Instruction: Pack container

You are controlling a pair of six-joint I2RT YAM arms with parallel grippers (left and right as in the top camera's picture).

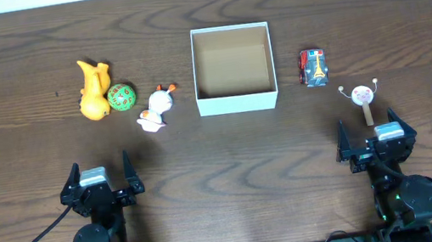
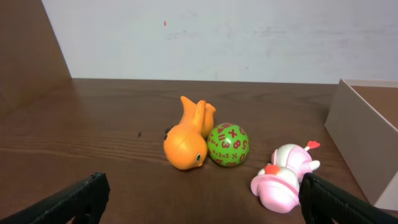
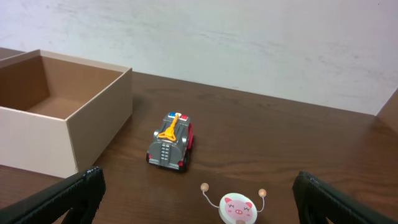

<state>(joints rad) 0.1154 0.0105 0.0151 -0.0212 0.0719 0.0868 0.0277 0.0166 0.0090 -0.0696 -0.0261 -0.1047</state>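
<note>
At the far left, the left hand (image 1: 101,172) is seen near the front of the table (image 1: 8,49), fingers spread wide and nothing held; in its own wrist view only the dark fingertips (image 2: 78,198) are caught, at the bottom corners. Ahead of it, an orange toy (image 1: 92,91) is touched by a green ball (image 1: 121,96), its red markings hard to make out, and a pink-and-white toy (image 1: 156,110) is lying just beside them. The container (image 1: 237,102) is found at mid-table, upright, cut off at the frame edge in both wrist views. Right of it, a toy truck (image 1: 313,67) is parked, apart from its wall. A pig-faced disc (image 1: 362,96) is clipped by the bottom edge in the right wrist view. The right hand (image 1: 370,134) is likewise held wide open, gripping nothing.
</note>
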